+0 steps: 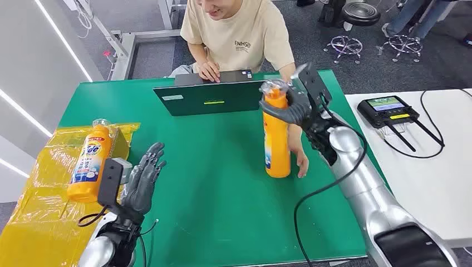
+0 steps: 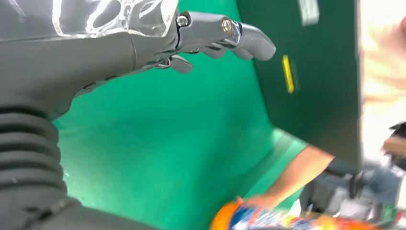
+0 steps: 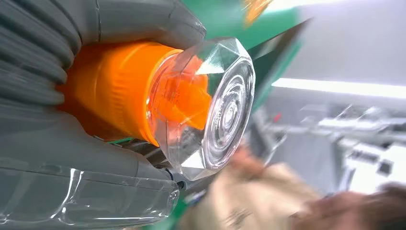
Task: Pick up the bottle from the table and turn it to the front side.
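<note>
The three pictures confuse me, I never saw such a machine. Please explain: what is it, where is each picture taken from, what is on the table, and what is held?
This is a humanoid robot with two silver arms. The wide picture comes from a camera high on its body, looking down at a green table. The other two come from cameras at its wrists, so they look turned.

The right robot hand grips an upright orange bottle near its top; the right wrist view shows its clear cap close up. A person's hand touches the bottle low down. The left robot hand holds nothing, its fingers apart.

A second orange bottle lies on a yellow plastic sheet. A dark laptop stands before the seated person.
</note>
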### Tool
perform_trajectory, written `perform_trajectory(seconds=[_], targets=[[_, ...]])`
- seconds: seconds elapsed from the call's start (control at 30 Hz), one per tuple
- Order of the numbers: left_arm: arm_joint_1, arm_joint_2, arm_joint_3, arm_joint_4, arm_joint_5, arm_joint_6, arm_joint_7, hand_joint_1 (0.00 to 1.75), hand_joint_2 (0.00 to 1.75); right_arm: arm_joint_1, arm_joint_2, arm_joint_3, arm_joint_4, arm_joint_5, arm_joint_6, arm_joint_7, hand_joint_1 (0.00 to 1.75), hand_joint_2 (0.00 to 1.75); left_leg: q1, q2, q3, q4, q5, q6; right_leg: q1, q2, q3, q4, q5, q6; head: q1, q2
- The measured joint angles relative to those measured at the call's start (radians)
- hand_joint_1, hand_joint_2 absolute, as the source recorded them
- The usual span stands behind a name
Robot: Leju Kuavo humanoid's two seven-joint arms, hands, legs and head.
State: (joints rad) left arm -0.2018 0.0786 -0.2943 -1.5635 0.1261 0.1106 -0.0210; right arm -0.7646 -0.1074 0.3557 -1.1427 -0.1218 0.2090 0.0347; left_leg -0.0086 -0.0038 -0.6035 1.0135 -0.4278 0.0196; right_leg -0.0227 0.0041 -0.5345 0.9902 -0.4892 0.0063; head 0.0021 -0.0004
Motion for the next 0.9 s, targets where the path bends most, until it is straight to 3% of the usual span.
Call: perform_trajectory(seconds=[0.2, 0.4, 0.9], targets=[[-0.082, -0.025, -0.083, 0.093, 0.009, 0.008, 0.000, 0.00, 1.75, -0.124, 0.069, 0.071, 0.036, -0.119, 0.008, 0.028, 1.75, 1.75, 0.000, -0.002, 0.000, 0.000, 0.000, 0.000, 0.000, -0.002, 0.000, 0.000, 0.000, 0.000, 0.000, 0.000], [-0.132, -0.044, -0.127, 0.152, 0.010, 0.011, 0.000, 0.00, 1.75, -0.176, 0.109, 0.105, 0.047, -0.199, 0.001, 0.034, 1.75, 1.75, 0.000, -0.002, -0.002, 0.000, 0.000, 0.000, 0.000, -0.002, 0.000, 0.000, -0.001, 0.000, 0.000, 0.000], [-0.212, -0.087, -0.183, 0.254, 0.011, 0.038, -0.003, 0.00, 1.75, -0.157, 0.152, 0.128, 0.049, -0.275, -0.059, 0.022, 1.75, 1.75, 0.000, -0.003, -0.002, 0.000, 0.000, 0.000, 0.000, -0.002, -0.001, 0.000, 0.000, 0.000, 0.000, 0.000]])
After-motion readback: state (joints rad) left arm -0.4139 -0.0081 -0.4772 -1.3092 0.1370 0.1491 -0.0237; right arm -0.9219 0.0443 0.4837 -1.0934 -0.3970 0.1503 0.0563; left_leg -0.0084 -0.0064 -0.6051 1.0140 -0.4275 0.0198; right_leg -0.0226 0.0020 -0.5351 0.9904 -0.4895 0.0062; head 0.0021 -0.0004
